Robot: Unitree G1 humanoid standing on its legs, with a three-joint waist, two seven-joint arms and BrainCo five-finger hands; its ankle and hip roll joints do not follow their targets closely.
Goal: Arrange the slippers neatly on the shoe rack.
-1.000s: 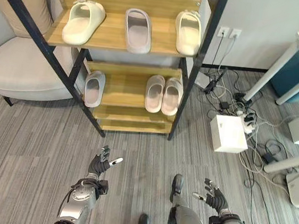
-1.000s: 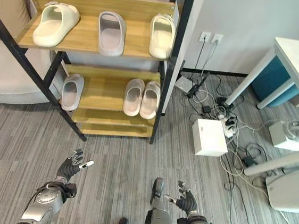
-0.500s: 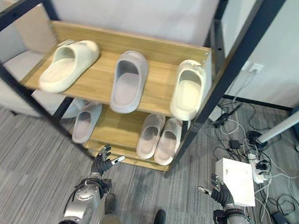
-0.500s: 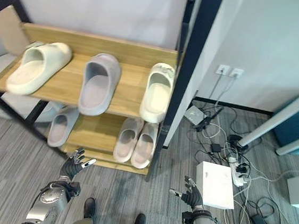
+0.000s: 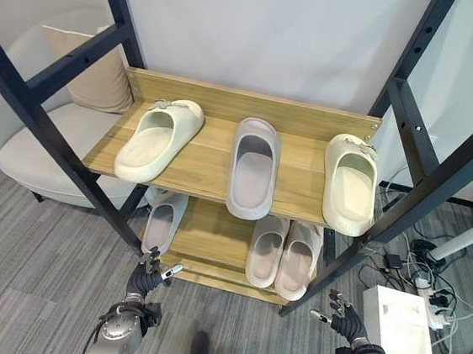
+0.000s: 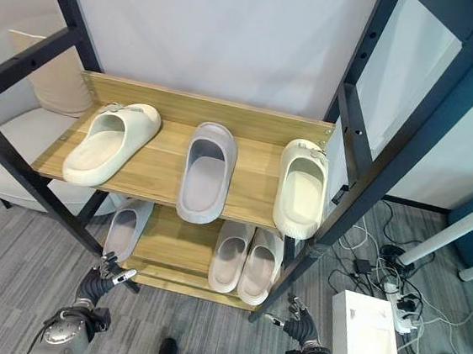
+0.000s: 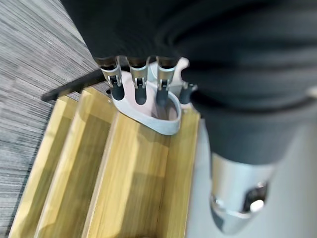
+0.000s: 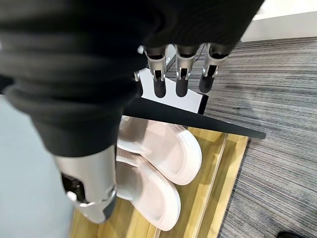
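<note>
The wooden shoe rack [image 5: 209, 154] has black posts. Its upper shelf holds a cream slipper [image 5: 159, 138] lying askew at the left, a grey slipper [image 5: 254, 167] in the middle and a second cream slipper [image 5: 350, 183] at the right edge. On the lower shelf, a single pale slipper [image 5: 161, 223] lies at the left and a pink pair [image 5: 283, 251] side by side at the right. My left hand [image 5: 146, 277] hangs low before the rack's left post, open and holding nothing. My right hand [image 5: 344, 316] hovers low by the right post, also open with nothing in it.
A beige armchair [image 5: 37, 143] with a cushion [image 5: 90, 81] stands left of the rack. On the floor to the right, a white box [image 5: 399, 325] sits among cables and a power strip [image 5: 431, 295]. The carpet in front of the rack is bare.
The camera has come nearer and higher, so the rack fills more of the view. Both hands stay low and open. No slipper has moved on the shelves.
</note>
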